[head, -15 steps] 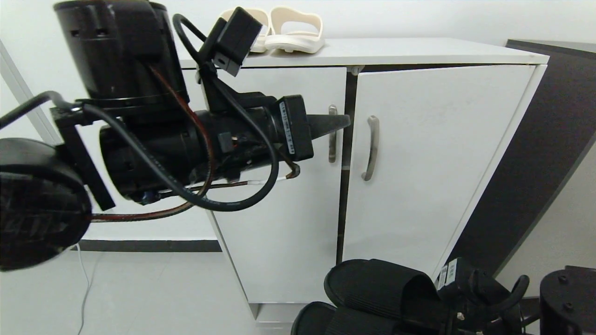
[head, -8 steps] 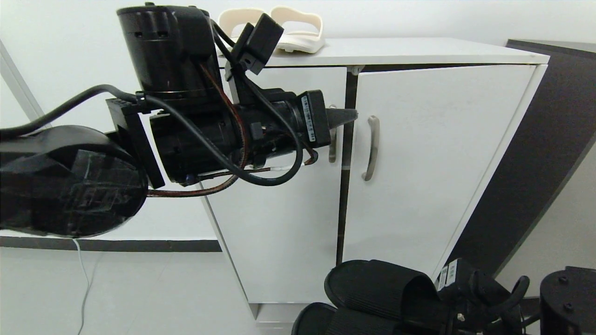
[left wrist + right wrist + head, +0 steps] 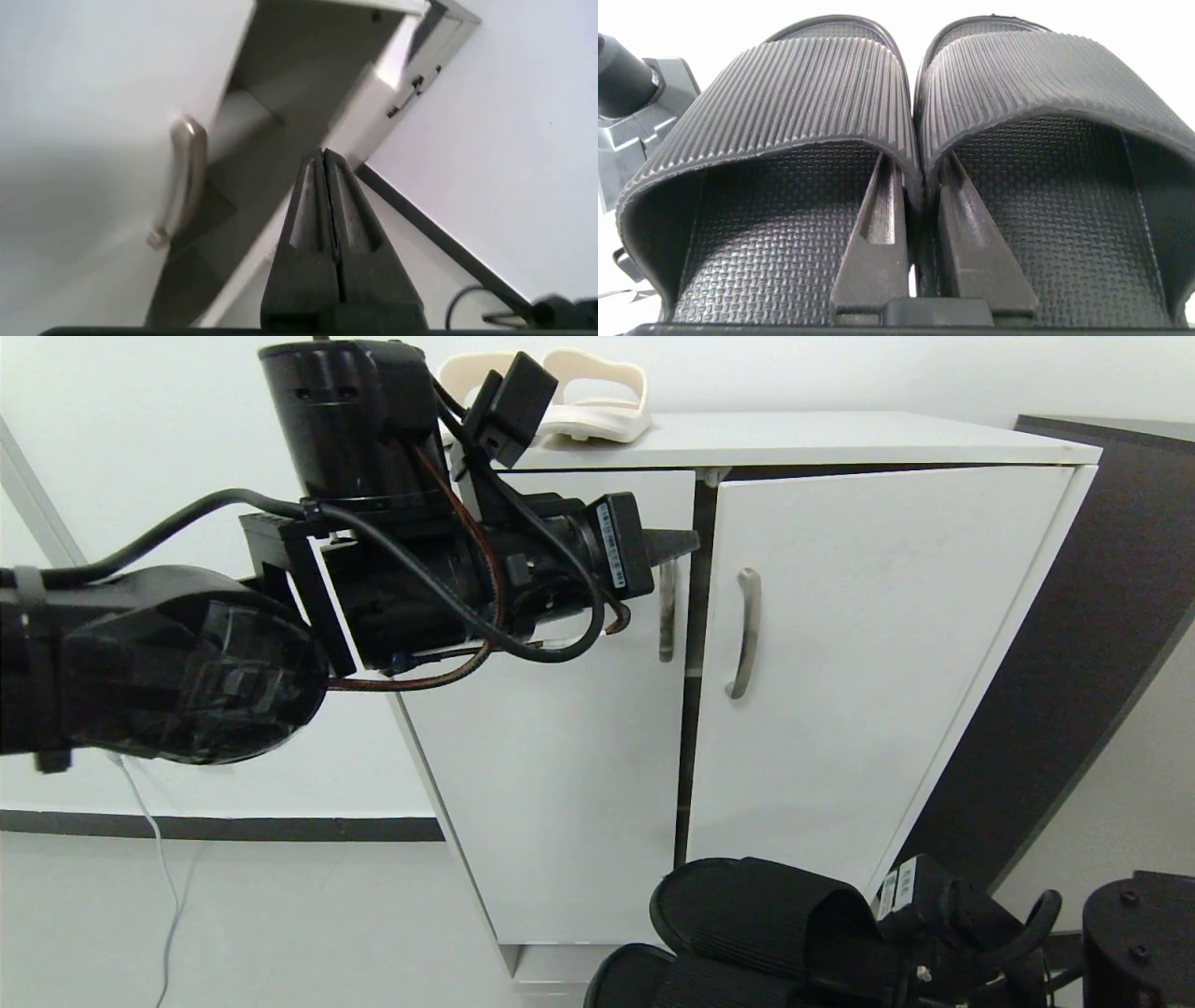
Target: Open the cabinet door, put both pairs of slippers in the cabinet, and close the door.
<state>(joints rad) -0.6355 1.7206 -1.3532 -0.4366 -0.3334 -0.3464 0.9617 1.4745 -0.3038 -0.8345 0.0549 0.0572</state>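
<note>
A white cabinet [image 3: 840, 439] has two doors with metal handles, the left handle [image 3: 666, 616] and the right handle [image 3: 743, 635]. The right door [image 3: 859, 663] stands slightly ajar, with a dark gap between the doors. My left gripper [image 3: 686, 543] is shut and empty, its tip at the top of the left handle; in the left wrist view the gripper [image 3: 327, 187] points into the gap beside a handle [image 3: 182, 177]. A white pair of slippers [image 3: 583, 392] lies on the cabinet top. My right gripper [image 3: 920, 243] is shut on the black slippers [image 3: 813, 103], pinching their adjoining inner edges, low before the cabinet [image 3: 747, 915].
A dark wall panel [image 3: 1074, 663] runs along the cabinet's right side. A thin white cable [image 3: 163, 887] hangs down to the floor at the left. Pale open floor [image 3: 308, 933] lies left of the cabinet base.
My left arm has swung in toward the cabinet, its shut gripper staying at about the same height near the top of the left handle. The right arm and black slippers have stayed put.
</note>
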